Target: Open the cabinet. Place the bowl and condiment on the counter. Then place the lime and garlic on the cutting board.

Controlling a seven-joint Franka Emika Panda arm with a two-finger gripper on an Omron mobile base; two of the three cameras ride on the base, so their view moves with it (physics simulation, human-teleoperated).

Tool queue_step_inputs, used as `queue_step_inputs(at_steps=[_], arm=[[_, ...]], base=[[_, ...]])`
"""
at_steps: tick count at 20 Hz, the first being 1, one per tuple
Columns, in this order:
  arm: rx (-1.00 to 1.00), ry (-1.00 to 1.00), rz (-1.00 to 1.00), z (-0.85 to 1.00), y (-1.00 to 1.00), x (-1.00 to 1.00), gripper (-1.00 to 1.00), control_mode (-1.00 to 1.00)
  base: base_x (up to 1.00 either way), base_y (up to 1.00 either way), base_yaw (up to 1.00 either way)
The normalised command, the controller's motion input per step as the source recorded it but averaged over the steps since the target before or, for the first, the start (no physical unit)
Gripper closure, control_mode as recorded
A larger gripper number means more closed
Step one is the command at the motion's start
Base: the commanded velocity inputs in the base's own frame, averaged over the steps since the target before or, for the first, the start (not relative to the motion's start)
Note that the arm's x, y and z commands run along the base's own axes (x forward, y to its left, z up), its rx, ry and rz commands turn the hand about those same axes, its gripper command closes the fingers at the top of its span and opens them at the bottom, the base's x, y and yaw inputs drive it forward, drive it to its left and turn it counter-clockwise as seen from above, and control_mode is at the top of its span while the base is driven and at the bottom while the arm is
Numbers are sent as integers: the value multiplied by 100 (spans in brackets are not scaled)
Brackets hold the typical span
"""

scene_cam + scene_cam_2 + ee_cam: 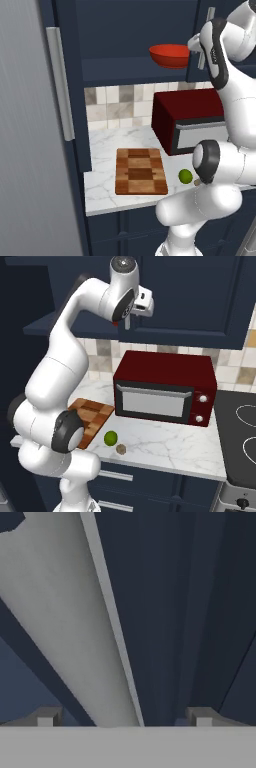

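- Foreground, lower frame: the lime and the garlic lie on the counter, just beside the cutting board's right end and not yet on it; in the left base view the lime sits at lower right, just left of the arm.
- Middle ground: the board lies flat near the counter's front edge, bare, presumably kept free to receive both items; the dark red microwave stands behind it.
- Upper frame: the bowl rests on a shelf of the cabinet, already exposed on that side; the condiment cannot be made out.
- Gripper: raised to the bar handle of the cabinet door at upper right of the left base view. The jaws stand wide, one fingertip on each side of the handle; contact cannot be confirmed, and nothing is carried.
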Motion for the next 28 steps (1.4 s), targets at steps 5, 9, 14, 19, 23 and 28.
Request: queue_step_inputs(at_steps=[5, 9, 14, 19, 23, 28], arm=[[0, 3, 0, 0, -25, 24, -100, -100], [0, 2, 0, 0, -13, 23, 100, -100], [0, 2, 0, 0, -13, 25, 100, -100], [0, 1, 0, 0, -14, 24, 100, -100], [0, 0, -1, 0, -22, 10, 100, -100], [0, 0, -8, 0, -38, 0, 100, -100]], base=[[0, 0, 0], [0, 0, 0], [0, 0, 0], [0, 0, 0], [0, 0, 0], [0, 0, 0]])
